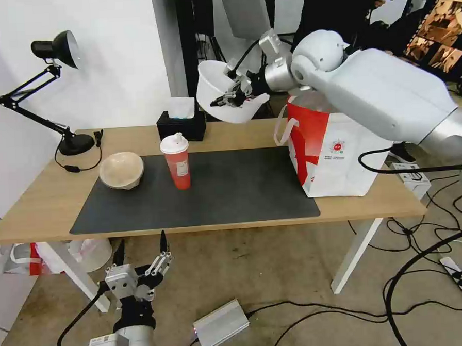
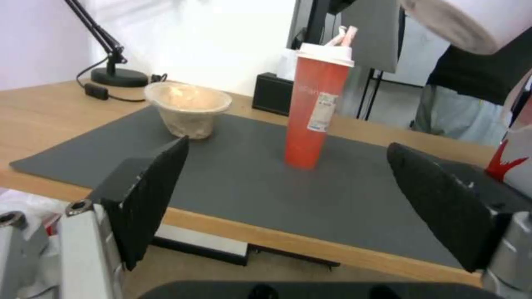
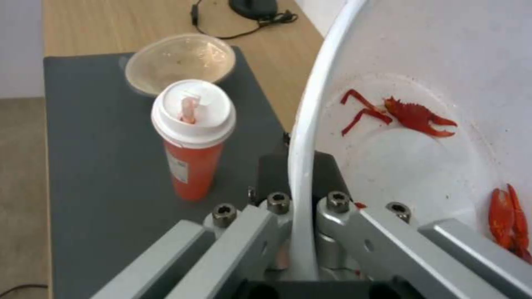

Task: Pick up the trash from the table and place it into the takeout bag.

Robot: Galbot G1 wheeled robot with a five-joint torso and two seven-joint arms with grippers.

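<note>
At your far left a black desk lamp (image 1: pixel 54 53) stands on the counter (image 1: pixel 31 209), beside the wall. Your left pincer (image 1: pixel 141 250) hangs low in front of the counter's near edge, its fingers (image 2: pixel 149 199) spread wide with nothing between them; its wrist camera looks across the dark grey mat (image 1: pixel 232 188). On the mat's left end sits the beige pulp bowl (image 1: pixel 121 170), upright. Just to its right stands the tall red cup (image 1: pixel 176 161), upright with its white lid on and a straw poking out of the top. Behind the cup, off the mat, is the black tissue box (image 1: pixel 181 125). Your right pincer (image 1: pixel 232 98) is raised above the back edge of the counter, clamped on the rim of the white round bowl (image 1: pixel 221 88), one finger inside and one outside. The bowl is tipped onto its side in the air, with red scraps (image 3: pixel 413 114) clinging to its inner wall. Just right of it, the takeout bag (image 1: pixel 333 152) stands on the counter's right end, partly on the mat, one handle hanging down at its left side.
</note>
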